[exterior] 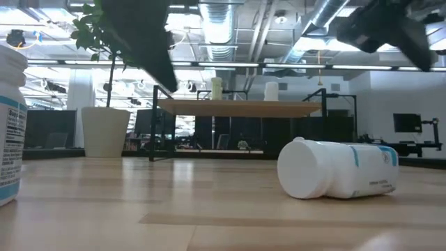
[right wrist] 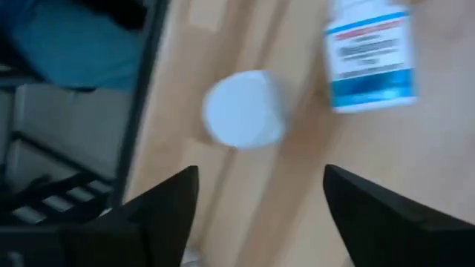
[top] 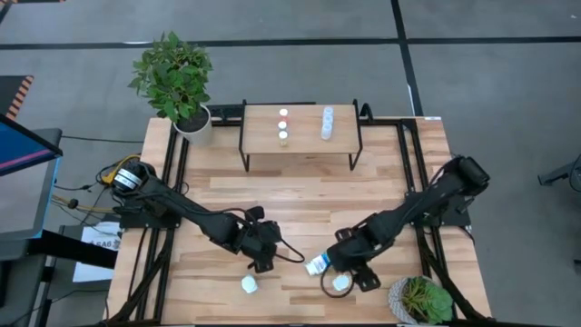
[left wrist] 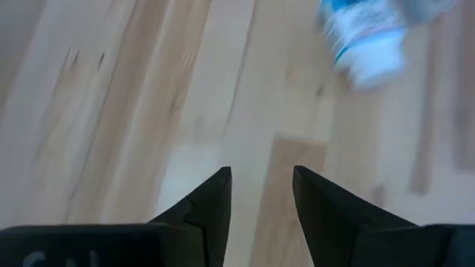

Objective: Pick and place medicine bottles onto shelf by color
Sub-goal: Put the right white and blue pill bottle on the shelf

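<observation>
1. Two bottles are lying under my right gripper (top: 338,272) at the near edge of the bench (top: 300,195): a lying bottle (top: 317,265) with a blue-banded label on its side, and an upright bottle (top: 341,283) showing its white cap. My jaws are standing wide apart, holding nothing.
2. Both are looking like light, stiff, smooth plastic; I am judging the one on its side likely to roll, so I would be taking it across the body, not the cap.
3. My left gripper (top: 260,259) is hovering nearby, part open and empty, with a small bottle (top: 250,284) just in front.
4. Crowding could be the trouble here, with my two arms close together.
5. Farther off, the shelf (top: 301,136) is carrying placed bottles (top: 283,125) in two groups, with a potted plant (top: 175,77) beside it.
</observation>
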Motion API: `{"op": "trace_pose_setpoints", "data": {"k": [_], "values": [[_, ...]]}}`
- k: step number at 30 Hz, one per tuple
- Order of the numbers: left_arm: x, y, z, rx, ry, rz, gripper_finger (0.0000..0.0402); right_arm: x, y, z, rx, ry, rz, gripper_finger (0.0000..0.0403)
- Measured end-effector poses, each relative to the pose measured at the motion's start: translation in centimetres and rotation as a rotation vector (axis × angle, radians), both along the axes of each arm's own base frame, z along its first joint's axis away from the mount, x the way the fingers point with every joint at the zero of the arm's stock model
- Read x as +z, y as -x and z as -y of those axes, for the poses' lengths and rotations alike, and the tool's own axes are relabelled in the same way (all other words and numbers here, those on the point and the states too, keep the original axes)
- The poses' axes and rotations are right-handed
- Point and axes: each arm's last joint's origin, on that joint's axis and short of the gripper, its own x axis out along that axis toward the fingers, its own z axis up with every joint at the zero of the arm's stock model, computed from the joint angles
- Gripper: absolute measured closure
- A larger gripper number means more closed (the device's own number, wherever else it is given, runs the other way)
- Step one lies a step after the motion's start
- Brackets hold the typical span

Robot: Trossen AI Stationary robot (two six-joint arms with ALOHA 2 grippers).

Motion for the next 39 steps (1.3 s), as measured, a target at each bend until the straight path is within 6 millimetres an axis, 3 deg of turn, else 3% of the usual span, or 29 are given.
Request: {"op": "trace_pose_setpoints", "data": {"k": [6,12,18,23,28,32,39], "values": [[-0.4,0.9,-0.5,0.013,-0.076,-0.099,0.0269,0.3,-1.8,-0.1,-0.026,-0.015,-0.179,0.0052],[-0.6,1.6,-0.8,0.058,-0.105,-0.157,0.0269,1.8,-2.8,-0.1,-0.019,-0.016,-0.167,0.0040],[1.0,4.5,0.1,0.037,-0.136,-0.223,0.0269,3.0,-0.7,-1.5,-0.052,0.000,-0.213,0.0043],[4.1,7.8,1.5,0.010,-0.136,-0.124,0.0269,4.3,1.2,-3.4,-0.119,0.083,-0.094,0.0045],[5.7,10.2,3.2,0.003,-0.102,-0.007,0.0269,4.1,2.4,-5.1,-0.129,0.129,-0.059,0.0045],[5.8,11.3,4.5,-0.024,-0.101,0.032,0.0269,3.6,2.2,-6.2,-0.107,0.104,-0.030,0.0047],[5.9,12.2,5.8,-0.036,-0.074,0.075,0.0269,4.2,0.6,-6.0,-0.148,0.016,0.067,0.0048]]}}
